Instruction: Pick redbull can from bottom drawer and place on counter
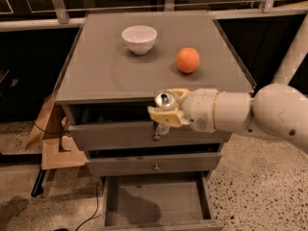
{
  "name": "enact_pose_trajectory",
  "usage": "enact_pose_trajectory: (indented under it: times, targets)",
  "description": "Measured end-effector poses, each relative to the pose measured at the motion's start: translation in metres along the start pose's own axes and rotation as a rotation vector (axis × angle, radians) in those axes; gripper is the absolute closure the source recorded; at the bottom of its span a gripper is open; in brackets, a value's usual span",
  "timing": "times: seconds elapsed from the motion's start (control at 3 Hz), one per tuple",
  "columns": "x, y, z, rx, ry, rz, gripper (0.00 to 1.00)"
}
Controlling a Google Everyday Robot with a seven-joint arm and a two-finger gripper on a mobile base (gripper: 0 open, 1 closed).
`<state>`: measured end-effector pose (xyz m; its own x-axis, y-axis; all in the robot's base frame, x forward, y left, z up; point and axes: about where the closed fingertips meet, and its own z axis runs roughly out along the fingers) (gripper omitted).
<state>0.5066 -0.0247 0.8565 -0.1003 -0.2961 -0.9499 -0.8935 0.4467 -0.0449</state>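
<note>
My gripper [166, 107] is shut on the redbull can [164, 100], whose silver top with pull tab shows between the tan fingers [162, 115]. The can is held upright in front of the cabinet, level with the front edge of the counter [106, 71] and over the top drawer front. The white arm comes in from the right. The bottom drawer [156, 201] stands pulled open below, its grey floor bare.
A white bowl [139, 38] and an orange [187, 60] sit on the counter toward the back. The two upper drawers [149, 138] are nearly closed. A cardboard box [50, 138] stands left of the cabinet. A white post rises at the right.
</note>
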Motion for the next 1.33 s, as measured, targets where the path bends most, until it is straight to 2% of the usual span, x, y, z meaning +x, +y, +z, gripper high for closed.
enact_pose_trajectory:
  times: [0.33, 0.67, 1.0, 1.33]
  targets:
    - [0.001, 0.001, 0.001, -0.003, 0.002, 0.001, 1.00]
    - [-0.016, -0.004, -0.001, 0.016, 0.012, 0.020, 1.00]
    - [-0.046, -0.016, -0.007, 0.031, 0.034, 0.062, 1.00]
    - [-0.080, -0.039, -0.008, 0.047, 0.044, 0.087, 1.00]
